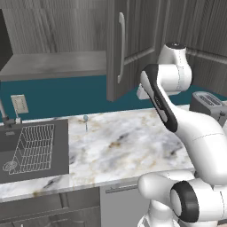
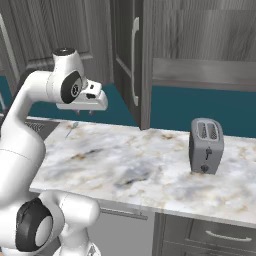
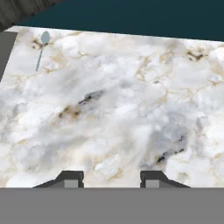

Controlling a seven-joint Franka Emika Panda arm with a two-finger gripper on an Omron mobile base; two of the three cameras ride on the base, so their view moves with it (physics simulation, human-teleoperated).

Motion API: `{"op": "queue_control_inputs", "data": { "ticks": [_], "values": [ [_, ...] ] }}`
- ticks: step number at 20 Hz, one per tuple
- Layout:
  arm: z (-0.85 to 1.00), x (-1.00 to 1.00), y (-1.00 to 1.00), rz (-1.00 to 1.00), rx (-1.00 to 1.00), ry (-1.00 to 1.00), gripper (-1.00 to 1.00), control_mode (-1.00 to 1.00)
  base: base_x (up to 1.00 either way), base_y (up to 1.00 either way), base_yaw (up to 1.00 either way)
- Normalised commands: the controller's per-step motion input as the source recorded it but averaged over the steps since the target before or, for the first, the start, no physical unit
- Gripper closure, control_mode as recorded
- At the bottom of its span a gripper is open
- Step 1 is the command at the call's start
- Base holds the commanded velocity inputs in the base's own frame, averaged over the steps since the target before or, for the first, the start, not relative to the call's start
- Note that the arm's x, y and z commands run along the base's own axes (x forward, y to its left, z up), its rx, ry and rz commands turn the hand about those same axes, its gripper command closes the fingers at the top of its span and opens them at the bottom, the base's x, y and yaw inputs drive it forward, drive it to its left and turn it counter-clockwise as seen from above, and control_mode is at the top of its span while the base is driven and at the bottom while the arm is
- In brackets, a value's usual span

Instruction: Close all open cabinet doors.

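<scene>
Standing ajar: a tall grey wood-grain cabinet door (image 1: 116,48) with a recessed panel is occupying the upper centre of the left base view, its long axis running vertically and its free edge swinging out toward the camera over the counter.
Door handle: a long silver vertical bar handle (image 1: 121,47) is lying parallel to the door's long axis, near its front edge.
Door seen from the right: a second open door (image 2: 131,60) is hanging edge-on at upper centre of the right base view, projecting forward from the cabinet row.
Claw: the white two-finger gripper (image 2: 84,111) is hovering at left centre of the right base view, pointing down at the counter, left of the door and apart from it; its dark fingertips (image 3: 70,179) are sitting spread apart, released, grasping nothing.
Counter: a white-and-grey marble countertop (image 1: 115,146) is stretching beneath the door.
Spoon: a small pale blue spoon (image 3: 42,48) is lying in the upper left of the hand view.
Toaster: a grey two-slot toaster (image 2: 205,145) is standing at right centre of the right base view.
Sink: a dark sink (image 1: 60,146) holding a wire rack (image 1: 33,148) is sitting at lower left of the left base view.
</scene>
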Motion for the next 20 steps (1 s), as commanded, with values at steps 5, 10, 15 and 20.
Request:
{"op": "queue_control_inputs", "data": {
  "ticks": [5, 10, 15, 20],
  "values": [
    [0.0, -0.13, 0.0, 0.0, 0.0, -0.03, -1.0, -1.0, 0.0, 0.0, 0.0],
    [0.08, -0.28, 0.0, 0.0, 0.0, -0.12, -1.0, -1.0, 0.0, 0.0, 0.0],
    [0.14, -0.35, 0.0, 0.0, 0.0, -0.13, -1.0, -1.0, 0.0, 0.0, 0.0],
    [0.23, -0.39, 0.0, 0.0, 0.0, -0.19, -1.0, -1.0, 0.0, 0.0, 0.0]
  ]
}}
